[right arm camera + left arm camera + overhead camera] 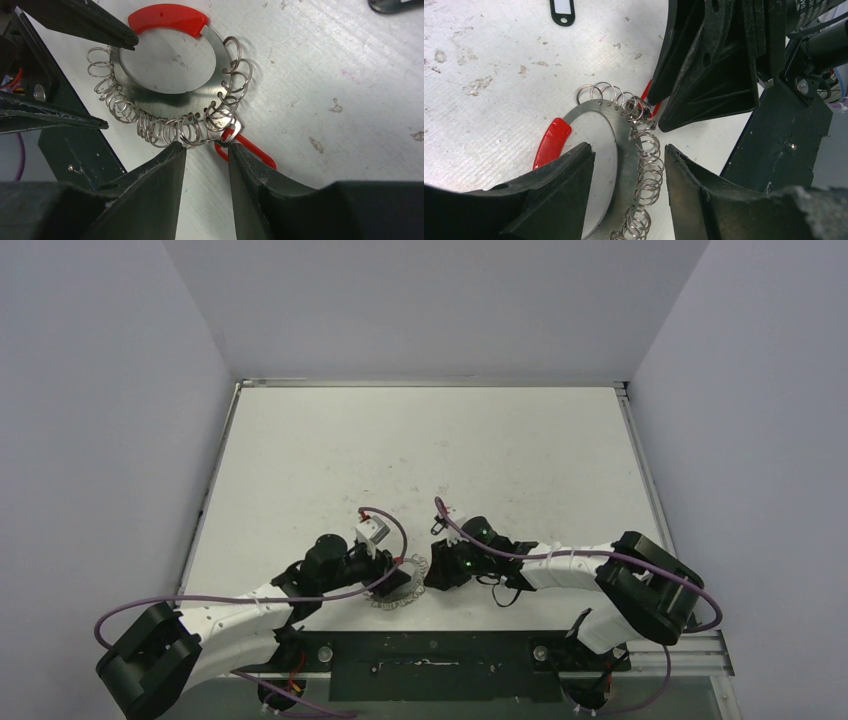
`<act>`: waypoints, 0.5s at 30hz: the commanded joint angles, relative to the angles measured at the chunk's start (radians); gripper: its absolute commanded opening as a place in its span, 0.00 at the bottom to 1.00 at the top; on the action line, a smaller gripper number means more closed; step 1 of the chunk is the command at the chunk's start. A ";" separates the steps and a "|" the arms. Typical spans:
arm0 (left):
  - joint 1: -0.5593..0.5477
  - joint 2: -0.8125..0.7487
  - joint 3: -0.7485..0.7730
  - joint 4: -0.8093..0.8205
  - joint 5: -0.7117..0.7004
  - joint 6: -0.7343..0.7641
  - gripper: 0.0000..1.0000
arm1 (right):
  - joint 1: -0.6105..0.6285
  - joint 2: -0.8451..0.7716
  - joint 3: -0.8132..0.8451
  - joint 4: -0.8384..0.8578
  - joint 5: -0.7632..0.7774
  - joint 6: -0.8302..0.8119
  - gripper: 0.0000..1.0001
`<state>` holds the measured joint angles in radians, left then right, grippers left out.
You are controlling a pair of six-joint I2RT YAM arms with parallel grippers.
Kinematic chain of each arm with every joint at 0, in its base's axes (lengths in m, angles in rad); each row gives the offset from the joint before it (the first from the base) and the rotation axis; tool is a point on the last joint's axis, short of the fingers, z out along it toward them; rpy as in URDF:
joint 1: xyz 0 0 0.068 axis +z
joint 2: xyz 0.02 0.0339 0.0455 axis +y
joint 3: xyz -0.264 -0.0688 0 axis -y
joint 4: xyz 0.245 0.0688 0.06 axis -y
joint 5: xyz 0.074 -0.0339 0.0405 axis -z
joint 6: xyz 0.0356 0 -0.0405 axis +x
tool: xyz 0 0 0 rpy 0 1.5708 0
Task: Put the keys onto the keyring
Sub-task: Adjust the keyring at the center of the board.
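Note:
The keyring (165, 102) lies flat on the table near the front edge, with a red sleeve (167, 17) over one arc and many small silver rings (150, 127) strung round it. It also shows in the left wrist view (621, 150) and the top view (400, 597). A red oblong tag (250, 150) hangs from one small ring. My left gripper (629, 160) is open and straddles the ring's band. My right gripper (206, 150) is open, its tips at the strung rings and the red tag. A loose key with a dark looped head (562, 12) lies apart on the table.
The black mounting plate (784, 145) at the table's near edge lies close beside the keyring and shows in the right wrist view (75, 145). The two grippers face each other closely over the ring (415, 575). White walls enclose the table (420, 450).

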<state>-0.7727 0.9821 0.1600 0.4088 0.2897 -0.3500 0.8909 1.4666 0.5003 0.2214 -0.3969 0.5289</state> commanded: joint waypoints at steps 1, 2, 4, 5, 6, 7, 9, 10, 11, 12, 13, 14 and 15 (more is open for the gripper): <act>-0.005 -0.016 0.041 0.033 -0.035 -0.018 0.52 | 0.007 0.010 -0.017 0.137 -0.038 0.076 0.37; -0.005 -0.022 0.041 0.021 -0.039 -0.018 0.52 | 0.013 0.013 -0.010 0.126 -0.037 0.064 0.35; -0.005 -0.035 0.040 0.008 -0.042 -0.023 0.51 | 0.029 0.011 0.007 0.084 -0.023 0.033 0.32; -0.006 -0.041 0.039 0.000 -0.045 -0.029 0.51 | 0.037 0.005 0.015 0.064 -0.013 0.019 0.32; -0.005 -0.048 0.038 -0.007 -0.049 -0.033 0.51 | 0.044 -0.005 0.022 0.041 0.001 0.005 0.32; -0.005 -0.055 0.038 -0.015 -0.054 -0.037 0.50 | 0.050 -0.017 0.029 0.009 0.021 -0.009 0.33; -0.005 -0.064 0.037 -0.035 -0.070 -0.056 0.49 | 0.066 -0.047 0.045 -0.059 0.074 -0.042 0.37; -0.006 -0.066 0.038 -0.045 -0.080 -0.068 0.48 | 0.076 -0.066 0.050 -0.092 0.100 -0.056 0.42; -0.006 -0.066 0.038 -0.051 -0.086 -0.077 0.47 | 0.083 -0.084 0.055 -0.118 0.125 -0.066 0.46; -0.005 -0.064 0.036 -0.056 -0.089 -0.085 0.47 | 0.089 -0.102 0.056 -0.140 0.144 -0.077 0.47; -0.005 -0.063 0.034 -0.056 -0.090 -0.094 0.47 | 0.093 -0.118 0.057 -0.156 0.158 -0.086 0.47; -0.005 -0.058 0.034 -0.056 -0.091 -0.107 0.46 | 0.097 -0.134 0.056 -0.172 0.169 -0.095 0.46; -0.005 -0.054 0.035 -0.058 -0.095 -0.124 0.46 | 0.099 -0.151 0.054 -0.179 0.172 -0.106 0.43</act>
<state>-0.7734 0.9291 0.1619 0.3580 0.2207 -0.4152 0.9741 1.3964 0.5217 0.1196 -0.3141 0.4862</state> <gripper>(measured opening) 0.466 0.461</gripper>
